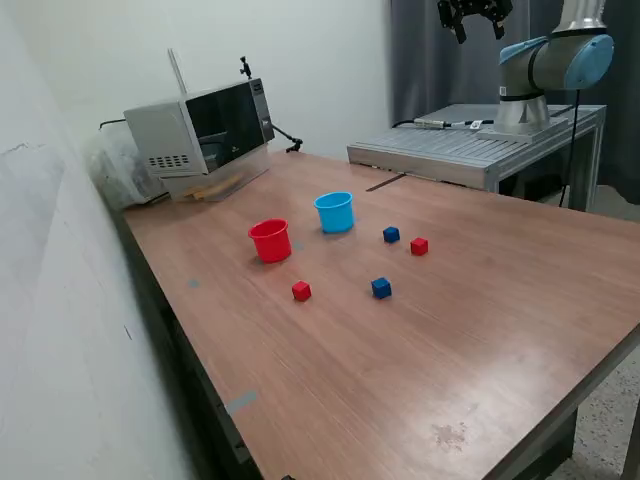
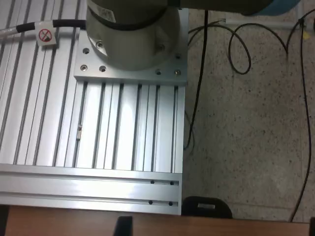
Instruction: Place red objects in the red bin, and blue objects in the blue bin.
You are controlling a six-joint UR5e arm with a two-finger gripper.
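Note:
In the exterior view a red cup (image 1: 270, 240) and a light blue cup (image 1: 335, 212) stand upright side by side on the wooden table (image 1: 400, 360). Two red cubes (image 1: 301, 291) (image 1: 419, 246) and two blue cubes (image 1: 381, 288) (image 1: 391, 234) lie loose on the table near the cups. My gripper (image 1: 478, 28) is high up at the far edge, above the arm's mount and well away from the cubes. Its fingers are apart and hold nothing. The wrist view shows none of the cups or cubes.
A grey oven-like box (image 1: 200, 135) stands at the far corner by the wall. The arm's base (image 2: 133, 34) is bolted to a ribbed aluminium platform (image 1: 450, 150) (image 2: 98, 137) beyond the table. Cables (image 2: 236, 49) lie on the speckled floor beside it.

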